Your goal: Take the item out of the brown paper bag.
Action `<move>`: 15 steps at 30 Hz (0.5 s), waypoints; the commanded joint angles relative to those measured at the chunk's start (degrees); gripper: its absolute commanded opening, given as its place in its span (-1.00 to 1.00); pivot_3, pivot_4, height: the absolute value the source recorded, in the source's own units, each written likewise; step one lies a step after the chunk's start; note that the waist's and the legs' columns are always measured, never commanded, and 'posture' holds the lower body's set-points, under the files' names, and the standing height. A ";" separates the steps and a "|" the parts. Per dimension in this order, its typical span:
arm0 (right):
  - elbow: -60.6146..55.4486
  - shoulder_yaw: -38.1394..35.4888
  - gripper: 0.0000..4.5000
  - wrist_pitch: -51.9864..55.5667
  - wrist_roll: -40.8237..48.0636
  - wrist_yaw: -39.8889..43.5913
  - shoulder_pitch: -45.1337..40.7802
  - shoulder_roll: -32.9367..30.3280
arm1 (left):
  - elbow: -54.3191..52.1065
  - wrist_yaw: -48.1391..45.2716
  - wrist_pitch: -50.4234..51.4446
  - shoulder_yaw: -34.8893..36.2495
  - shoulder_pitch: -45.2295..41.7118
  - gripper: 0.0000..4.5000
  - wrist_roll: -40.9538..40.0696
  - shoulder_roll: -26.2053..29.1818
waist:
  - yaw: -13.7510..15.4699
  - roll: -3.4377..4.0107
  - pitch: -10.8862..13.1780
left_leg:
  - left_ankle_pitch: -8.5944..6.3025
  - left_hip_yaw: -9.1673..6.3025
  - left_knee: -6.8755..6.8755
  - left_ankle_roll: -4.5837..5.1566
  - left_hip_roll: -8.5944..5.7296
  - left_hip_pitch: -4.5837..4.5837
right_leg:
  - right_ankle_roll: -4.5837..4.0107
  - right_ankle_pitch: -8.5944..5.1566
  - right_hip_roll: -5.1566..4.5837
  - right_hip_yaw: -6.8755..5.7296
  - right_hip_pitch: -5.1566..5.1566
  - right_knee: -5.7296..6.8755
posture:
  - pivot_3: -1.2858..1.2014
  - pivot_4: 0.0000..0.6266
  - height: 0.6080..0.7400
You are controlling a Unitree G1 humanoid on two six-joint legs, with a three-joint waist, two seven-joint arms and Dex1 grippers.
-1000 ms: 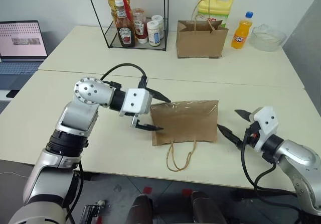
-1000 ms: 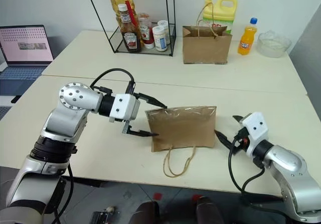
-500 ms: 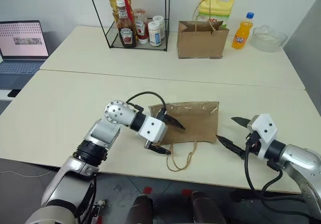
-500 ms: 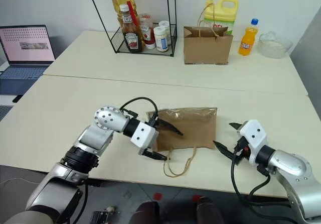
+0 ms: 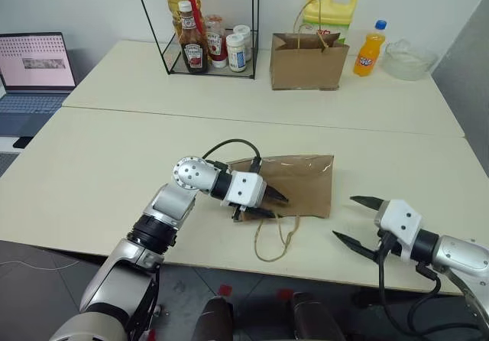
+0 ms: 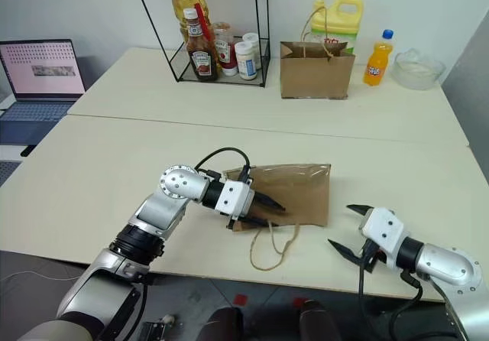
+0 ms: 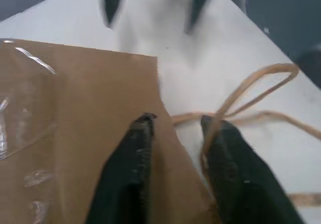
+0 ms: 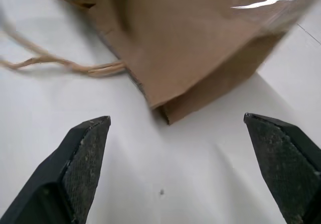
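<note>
While two paper bags sat out, the left gripper [image 5: 269, 206] was closing on the flat bag's [image 5: 302, 182] cord handle, and the right gripper [image 5: 359, 220] gaped empty beside it.

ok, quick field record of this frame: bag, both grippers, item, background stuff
bag: brown paper bag lies flat on the near table, cord handles trailing toward the front edge
left gripper: at the bag's handle-side rim, fingers closing on the cord handle, one over the bag
right gripper: open, hovering off the bag's other end, not touching
item: not visible; bag contents cannot be told
far table: second brown bag upright, orange soda bottle, wire rack with a ketchup bottle
far left: laptop
</note>
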 commanded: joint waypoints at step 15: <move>31.98 15.20 1.00 -62.58 -18.55 1.79 -13.55 -1.08 | -14.50 13.56 30.87 8.84 2.05 -1.00 -11.01 0.64 | 0.03 -0.06 0.04 | -0.01 0.00 -0.06 0.01 0.02 0.46 | 0.01 0.00 -0.03 -0.04 0.67 -0.44 | 0.03 -0.52 1.00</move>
